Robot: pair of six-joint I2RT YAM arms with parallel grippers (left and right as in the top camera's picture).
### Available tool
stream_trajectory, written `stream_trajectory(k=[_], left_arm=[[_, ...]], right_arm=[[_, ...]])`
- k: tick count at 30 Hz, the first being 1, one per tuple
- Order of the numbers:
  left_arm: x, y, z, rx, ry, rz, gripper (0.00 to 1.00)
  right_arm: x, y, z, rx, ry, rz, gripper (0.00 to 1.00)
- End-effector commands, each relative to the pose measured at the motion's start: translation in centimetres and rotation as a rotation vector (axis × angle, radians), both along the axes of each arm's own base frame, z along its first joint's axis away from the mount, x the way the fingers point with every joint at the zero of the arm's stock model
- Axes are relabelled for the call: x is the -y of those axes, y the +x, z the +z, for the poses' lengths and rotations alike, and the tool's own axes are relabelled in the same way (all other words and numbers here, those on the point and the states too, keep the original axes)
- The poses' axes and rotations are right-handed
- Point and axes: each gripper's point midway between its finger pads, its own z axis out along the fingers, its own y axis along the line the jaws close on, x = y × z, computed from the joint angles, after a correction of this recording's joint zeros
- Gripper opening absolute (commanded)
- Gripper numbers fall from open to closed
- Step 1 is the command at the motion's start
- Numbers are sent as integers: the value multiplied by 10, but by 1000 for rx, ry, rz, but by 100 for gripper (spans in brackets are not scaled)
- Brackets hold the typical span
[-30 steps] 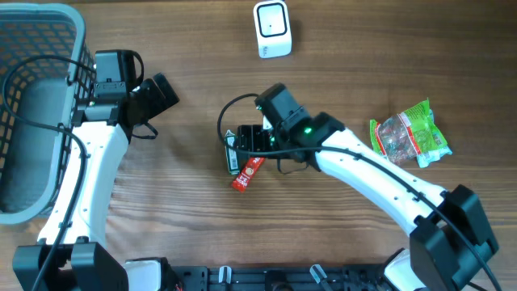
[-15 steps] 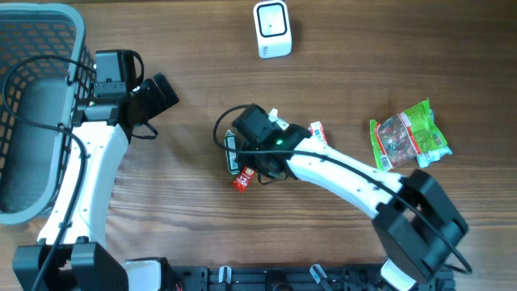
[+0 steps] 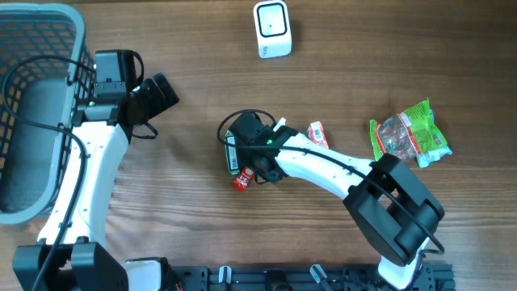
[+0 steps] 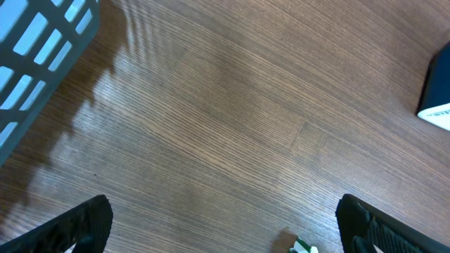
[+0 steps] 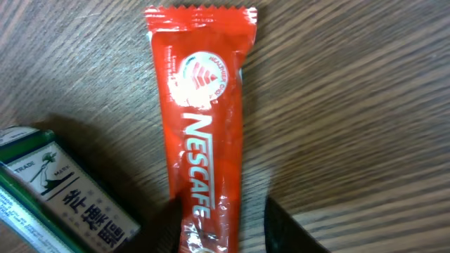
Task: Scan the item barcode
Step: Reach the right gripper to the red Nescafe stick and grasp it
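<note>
Straddling the Nescafe sachet (image 5: pixel 204 133), the right end effector (image 5: pixel 221 226) may or may not clamp it. The left end effector (image 4: pixel 225 232) stands wide apart.

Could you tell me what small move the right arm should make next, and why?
Probably close the right gripper on the red Nescafe sachet: its fingers straddle the sachet's lower end, with a gap showing on one side, and the sachet lies flat on the table, not yet lifted.

right pincer (image 5: pixel 223 228) lowered onto red sachet (image 5: pixel 204 133), jaws narrowed
</note>
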Motion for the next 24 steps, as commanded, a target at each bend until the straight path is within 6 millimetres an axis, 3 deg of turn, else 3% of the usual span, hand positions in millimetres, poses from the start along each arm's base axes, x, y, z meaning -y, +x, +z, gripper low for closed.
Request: stream_trajectory(k=[1, 3, 5, 9, 12, 15, 17, 21, 24], left_arm=[[-3, 3, 8, 22, 5, 9, 100], [-3, 3, 8, 22, 5, 9, 100], [-3, 3, 8, 22, 5, 9, 100], [-3, 3, 8, 22, 5, 9, 100], [-3, 3, 8, 22, 5, 9, 100], [-3, 3, 8, 22, 5, 9, 100], [-3, 3, 8, 22, 5, 9, 100], [-3, 3, 8, 22, 5, 9, 100], [-3, 3, 8, 22, 5, 9, 100]], right_arm=[[22, 0, -13, -9, -118, 38, 23], [43, 11, -2, -8, -173, 125, 16], [66, 26, 4, 32, -258, 313, 18], [82, 47, 6, 79, -309, 634, 21], [75, 59, 10, 152, -342, 890, 32], [70, 64, 40, 153, -337, 909, 36], [72, 52, 56, 98, -299, 845, 38], [73, 11, 40, -84, -177, 616, 41], [74, 6, 22, -77, -175, 615, 41]])
